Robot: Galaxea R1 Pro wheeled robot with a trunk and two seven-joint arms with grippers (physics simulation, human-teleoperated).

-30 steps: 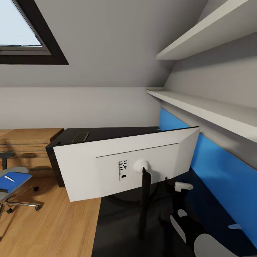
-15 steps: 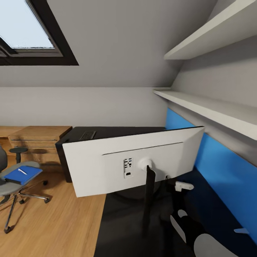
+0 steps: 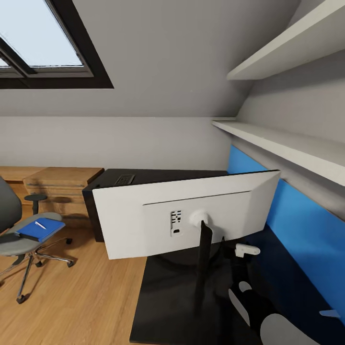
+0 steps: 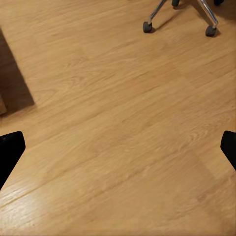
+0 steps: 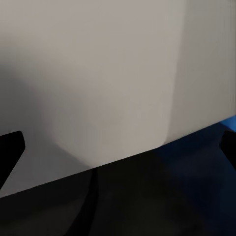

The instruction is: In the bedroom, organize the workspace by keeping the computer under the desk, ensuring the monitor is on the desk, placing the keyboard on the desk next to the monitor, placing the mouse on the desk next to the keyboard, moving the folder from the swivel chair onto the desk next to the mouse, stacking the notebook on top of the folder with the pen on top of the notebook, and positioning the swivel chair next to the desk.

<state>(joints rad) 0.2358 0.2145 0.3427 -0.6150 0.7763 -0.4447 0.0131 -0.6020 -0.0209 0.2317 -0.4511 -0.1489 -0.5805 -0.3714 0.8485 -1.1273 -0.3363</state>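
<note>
The camera has swung left, so the swivel chair (image 3: 19, 239) now sits further into view from the left edge. Nearest, the monitor (image 3: 187, 218) stands on the black desk (image 3: 167, 297), back toward us; it looks rigid but top-heavy, best held by its stand. Both claws, left (image 4: 118, 147) and right (image 5: 118, 147), are spread wide and empty. Farther off, the blue folder (image 3: 40, 229), thin and light, lies on the seat with the pen (image 3: 40, 224) on top; pinch its edge.

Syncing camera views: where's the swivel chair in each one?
Head view: the swivel chair sits at the left edge, on the wooden floor, with a blue folder on its seat.
Left wrist view: two chrome legs with casters at the top of the picture.
Right wrist view: not in it.
Shared landmark: the wooden floor, under the chair in head and left wrist views.
</note>
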